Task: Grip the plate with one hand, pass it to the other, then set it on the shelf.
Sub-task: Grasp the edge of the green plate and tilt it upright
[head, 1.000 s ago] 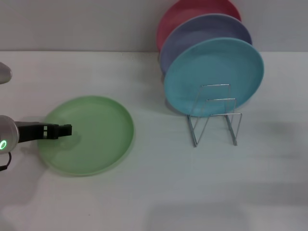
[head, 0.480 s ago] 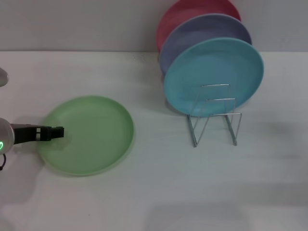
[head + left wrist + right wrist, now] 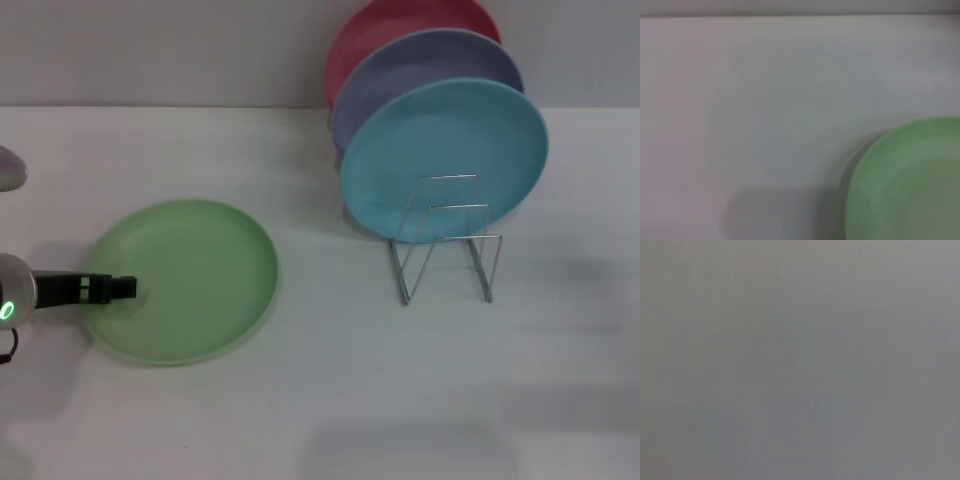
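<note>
Left gripper (image 3: pixel 125 288) overlaps the plate's (image 3: pixel 190 275) left rim.

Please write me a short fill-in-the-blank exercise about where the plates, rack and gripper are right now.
1. The green plate lies ____ on the table.
2. The left gripper is at the green plate's ____ edge.
3. The front plate in the rack is ____ in colour.
4. The rack holds ____ plates.

Missing words: flat; left; turquoise; three
</note>
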Robot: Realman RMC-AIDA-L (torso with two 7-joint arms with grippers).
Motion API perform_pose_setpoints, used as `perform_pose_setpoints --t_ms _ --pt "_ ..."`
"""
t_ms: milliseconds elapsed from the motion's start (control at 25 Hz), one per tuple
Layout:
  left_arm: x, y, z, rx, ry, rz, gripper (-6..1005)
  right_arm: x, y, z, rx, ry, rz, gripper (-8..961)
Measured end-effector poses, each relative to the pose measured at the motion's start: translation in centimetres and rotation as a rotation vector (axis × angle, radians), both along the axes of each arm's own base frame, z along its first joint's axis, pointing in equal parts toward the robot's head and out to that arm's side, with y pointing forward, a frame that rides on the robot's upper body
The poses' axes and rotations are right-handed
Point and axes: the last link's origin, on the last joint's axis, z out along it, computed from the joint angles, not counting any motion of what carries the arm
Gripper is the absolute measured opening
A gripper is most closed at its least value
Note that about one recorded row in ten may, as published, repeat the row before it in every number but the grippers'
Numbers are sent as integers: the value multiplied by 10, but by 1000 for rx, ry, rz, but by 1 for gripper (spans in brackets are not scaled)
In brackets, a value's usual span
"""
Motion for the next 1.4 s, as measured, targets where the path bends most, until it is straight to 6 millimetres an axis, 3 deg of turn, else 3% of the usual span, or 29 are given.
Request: perform_pose_setpoints --t_ms 320,440,880,1080,1400 --pt "-2 -1 -1 -20 6 24 814 -1 -1 -1 -3 0 7 798" --pt "-3 -1 -1 -21 11 28 588 -3 0 -4 -16 -2 17 798" --pt "0 1 2 -26 23 8 347 -8 1 -2 -13 4 48 798" --pt "6 2 3 -25 26 -16 120 -8 0 -2 -12 4 50 798" --pt "22 2 14 1 27 -85 54 -9 2 -2 -15 19 58 798"
